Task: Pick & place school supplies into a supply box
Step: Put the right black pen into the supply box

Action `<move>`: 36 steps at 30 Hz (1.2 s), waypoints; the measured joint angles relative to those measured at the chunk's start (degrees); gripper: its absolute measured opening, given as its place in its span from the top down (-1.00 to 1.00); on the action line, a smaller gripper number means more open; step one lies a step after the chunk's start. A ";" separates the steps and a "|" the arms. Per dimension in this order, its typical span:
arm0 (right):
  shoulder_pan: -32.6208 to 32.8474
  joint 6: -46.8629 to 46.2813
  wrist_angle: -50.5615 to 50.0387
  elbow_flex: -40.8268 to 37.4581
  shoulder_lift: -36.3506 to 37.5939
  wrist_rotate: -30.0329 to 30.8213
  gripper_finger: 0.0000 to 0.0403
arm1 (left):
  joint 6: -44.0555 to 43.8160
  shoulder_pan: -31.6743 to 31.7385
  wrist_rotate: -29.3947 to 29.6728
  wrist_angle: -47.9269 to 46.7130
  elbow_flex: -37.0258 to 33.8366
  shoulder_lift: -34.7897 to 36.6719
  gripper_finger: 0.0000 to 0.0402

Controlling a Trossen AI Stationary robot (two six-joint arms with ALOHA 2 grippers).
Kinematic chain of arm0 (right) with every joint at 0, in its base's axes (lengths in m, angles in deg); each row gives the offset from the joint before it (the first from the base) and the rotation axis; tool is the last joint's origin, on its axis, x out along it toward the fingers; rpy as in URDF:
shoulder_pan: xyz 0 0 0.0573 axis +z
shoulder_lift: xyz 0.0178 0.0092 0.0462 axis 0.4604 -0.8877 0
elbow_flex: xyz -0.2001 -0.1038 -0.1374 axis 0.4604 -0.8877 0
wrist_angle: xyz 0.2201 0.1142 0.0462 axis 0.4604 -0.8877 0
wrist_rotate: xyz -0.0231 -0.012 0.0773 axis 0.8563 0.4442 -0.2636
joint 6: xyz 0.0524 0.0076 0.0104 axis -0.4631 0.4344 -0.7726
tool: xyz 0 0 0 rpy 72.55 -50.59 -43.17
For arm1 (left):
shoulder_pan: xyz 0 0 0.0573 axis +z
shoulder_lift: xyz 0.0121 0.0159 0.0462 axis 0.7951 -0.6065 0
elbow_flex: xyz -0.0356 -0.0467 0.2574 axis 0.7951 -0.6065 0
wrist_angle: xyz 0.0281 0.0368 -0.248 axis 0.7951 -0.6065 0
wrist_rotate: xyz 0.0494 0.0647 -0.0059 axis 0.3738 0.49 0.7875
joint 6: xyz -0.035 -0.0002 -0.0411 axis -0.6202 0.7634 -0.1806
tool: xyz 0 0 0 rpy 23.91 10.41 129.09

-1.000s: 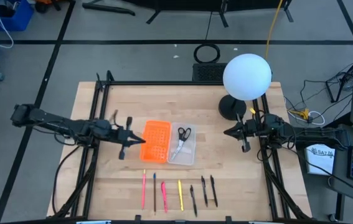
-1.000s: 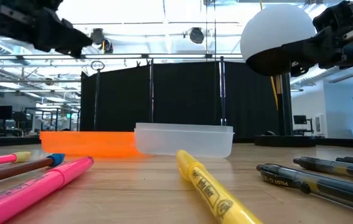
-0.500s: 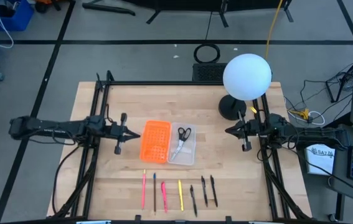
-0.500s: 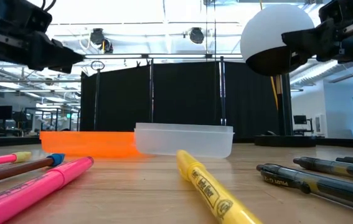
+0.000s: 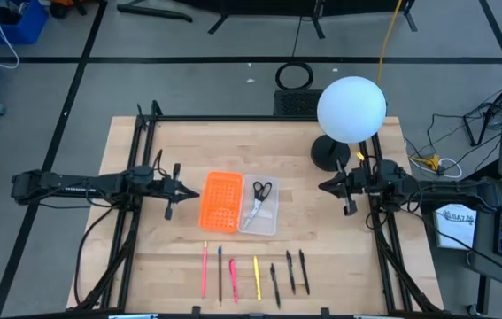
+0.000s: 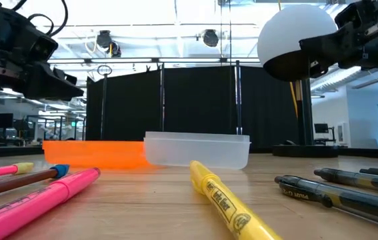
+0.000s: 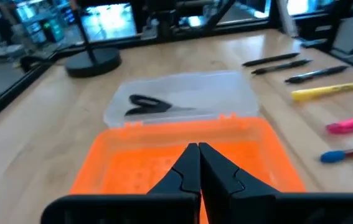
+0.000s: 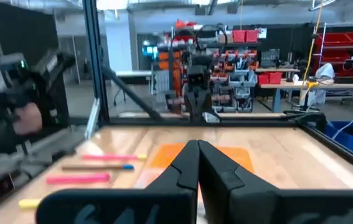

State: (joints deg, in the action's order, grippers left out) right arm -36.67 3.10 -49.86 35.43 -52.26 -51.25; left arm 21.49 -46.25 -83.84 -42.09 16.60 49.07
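Observation:
The clear supply box (image 5: 262, 206) rests flat mid-table with black-handled scissors (image 5: 260, 190) inside; the left wrist view shows the box (image 7: 226, 93) and scissors (image 7: 150, 104) too. Several pens and pencils lie in a row near the front edge, from pink (image 5: 204, 270) through yellow (image 5: 256, 277) to black (image 5: 304, 270). My left gripper (image 5: 195, 192) is shut and empty, just left of the orange perforated piece (image 5: 221, 201), above the table. My right gripper (image 5: 323, 187) is shut and empty, right of the box.
A lamp with a white globe (image 5: 351, 108) and black base (image 5: 328, 153) stands at the back right, close to my right arm. Black frame rails run along the table's left (image 5: 135, 159) and right (image 5: 383, 239) sides. Bare wood lies between the box and the pen row.
My left gripper has drawn back from the orange piece's edge toward the table's left edge and has sunk lower, staying shut. The right arm, the box and the pens have kept still.

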 joint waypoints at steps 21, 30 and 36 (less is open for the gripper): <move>23.44 -24.99 -58.24 49.31 -40.43 29.61 1.00 | 3.33 0.00 27.51 5.19 0.07 -0.02 0.75; 38.62 -49.42 -58.21 63.18 -55.95 26.01 1.00 | 1.66 0.00 27.46 5.69 0.07 -0.04 0.75; 48.72 -71.86 -58.50 71.51 -65.91 24.70 1.00 | 1.61 0.00 27.45 6.75 0.07 -0.04 0.75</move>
State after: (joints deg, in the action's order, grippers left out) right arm 12.04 -68.75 -108.36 106.94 -118.17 -26.55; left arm 23.09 -46.25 -56.38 -35.34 16.67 49.02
